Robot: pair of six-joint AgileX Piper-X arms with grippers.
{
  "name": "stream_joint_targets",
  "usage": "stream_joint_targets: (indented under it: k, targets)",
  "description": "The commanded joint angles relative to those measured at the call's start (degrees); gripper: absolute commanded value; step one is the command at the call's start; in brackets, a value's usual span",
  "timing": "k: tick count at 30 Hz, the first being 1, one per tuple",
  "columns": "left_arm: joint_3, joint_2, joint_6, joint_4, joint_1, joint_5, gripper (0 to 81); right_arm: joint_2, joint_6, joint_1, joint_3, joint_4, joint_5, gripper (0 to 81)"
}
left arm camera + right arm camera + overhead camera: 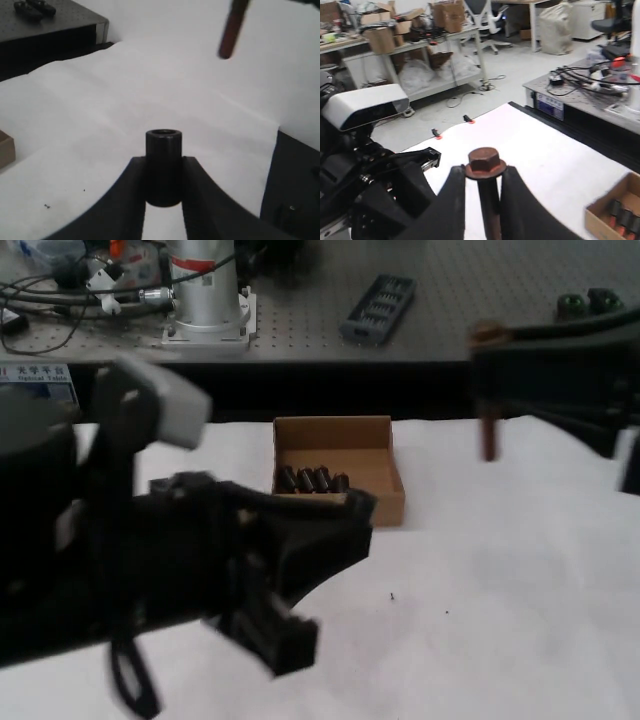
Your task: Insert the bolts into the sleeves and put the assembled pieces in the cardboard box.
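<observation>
Left wrist view: black hollow sleeve (163,167), brown bolt (232,28)

Matt black metal sleeve (163,150) in the left hand (163,165) of matt black plastic, dull rust-brown metal bolt (485,162) in the right hand (484,175), plain brown cardboard box (335,430), smooth, faintly creased white sheet (480,570)

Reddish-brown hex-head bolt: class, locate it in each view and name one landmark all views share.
High view: the reddish-brown hex-head metal bolt hangs upright over the white cloth, right of the open cardboard box.
Left wrist view: its shank hangs beyond the black cylindrical sleeve held in the left end effector.
Right wrist view: head up, gripped in the right end effector.
Shared landmark: the cardboard box, in all three.
</observation>
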Motion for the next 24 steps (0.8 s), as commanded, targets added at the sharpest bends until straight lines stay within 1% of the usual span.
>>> stream_joint_targets:
  k: [1,5,8,11,15,19,24]
  targets:
    - [3.8,-7.5,-0.4,-1.8,0.0,1.6,0.6,0.2,1.5,0.2,-0.3,-2.8,-2.2,2.9]
    - [7.3,-11.6,-0.4,-1.8,0.0,2.9,0.6,2.5,1.5,3.2,-0.3,-6.7,-1.9,2.9]
    - [10.1,-13.4,-0.4,-3.2,0.0,2.8,0.6,3.3,2.2,6.9,-0.3,-8.7,0.7,2.9]
    - [12.2,-13.6,-0.4,-8.5,0.0,2.8,0.6,4.2,3.0,10.6,-0.3,-9.3,3.6,2.9]
    - [12.8,-13.6,-0.4,-12.2,0.0,2.8,0.6,6.4,3.0,14.9,-0.3,-10.6,6.4,2.9]
    - [12.8,-13.6,-0.4,-13.3,0.0,3.7,0.6,8.7,3.0,16.7,-0.3,-13.5,7.5,2.9]
    - [12.8,-13.9,-0.4,-13.5,0.0,3.9,0.6,8.2,3.0,16.7,-0.3,-13.7,7.8,2.9]
